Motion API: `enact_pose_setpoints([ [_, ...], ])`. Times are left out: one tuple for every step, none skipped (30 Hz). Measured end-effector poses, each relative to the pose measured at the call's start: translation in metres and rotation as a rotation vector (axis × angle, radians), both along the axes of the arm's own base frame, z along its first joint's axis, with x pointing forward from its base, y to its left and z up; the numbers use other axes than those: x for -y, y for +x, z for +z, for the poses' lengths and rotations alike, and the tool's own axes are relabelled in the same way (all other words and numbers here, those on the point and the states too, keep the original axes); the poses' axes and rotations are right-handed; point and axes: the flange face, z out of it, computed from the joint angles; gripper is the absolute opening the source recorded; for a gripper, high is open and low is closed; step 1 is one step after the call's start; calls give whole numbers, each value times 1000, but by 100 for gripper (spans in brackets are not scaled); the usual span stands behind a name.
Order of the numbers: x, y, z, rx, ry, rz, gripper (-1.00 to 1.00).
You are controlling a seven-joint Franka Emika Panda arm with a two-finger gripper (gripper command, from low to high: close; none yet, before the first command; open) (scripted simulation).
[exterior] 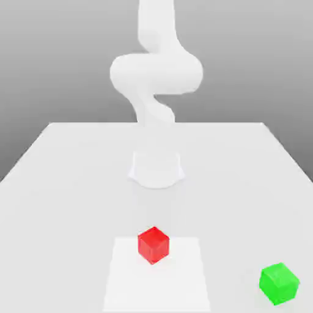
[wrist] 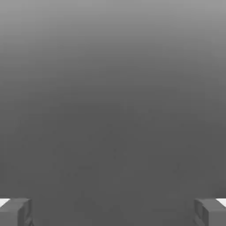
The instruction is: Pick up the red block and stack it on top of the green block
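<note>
The red block (exterior: 153, 244) sits on the white table (exterior: 61, 183), near the front and about midway across the exterior view. The green block (exterior: 279, 283) rests on the table at the front, toward the exterior view's right, well apart from the red one. In the hand view my gripper (wrist: 113, 212) is open. Its two grey fingertips (wrist: 15, 212) stand far apart with nothing between them, against a plain grey background. The white arm (exterior: 156, 73) rises in a curl behind the blocks.
The arm's round base (exterior: 156, 168) stands on the table behind the red block. A slightly brighter square patch (exterior: 183, 281) marks the tabletop under and in front of the red block. The table edges run along both sides.
</note>
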Motion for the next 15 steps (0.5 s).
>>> enact_pose_setpoints([
  [2, 12, -25, -38, -15, 28, 0],
  [3, 23, -49, -75, -30, 57, 0],
  [4, 32, -74, -111, -45, 85, 0],
  [4, 39, -99, -147, -59, 114, 0],
  [4, 45, -124, -183, -73, 144, 0],
  [4, 49, -149, -218, -87, 174, 0],
  [4, 52, -174, -254, -101, 205, 0],
  [4, 53, -199, -290, -115, 236, 0],
  [3, 53, -224, -326, -129, 269, 0],
  [2, 52, -249, -362, -142, 302, 0],
  [2, 49, -275, -399, -156, 336, 0],
  [1, 44, -300, -437, -170, 372, 0],
  [1, 38, -325, -476, -183, 409, 0],
  [0, 30, -351, -515, -197, 448, 0],
  [0, 20, -376, -557, -211, 489, 0],
])
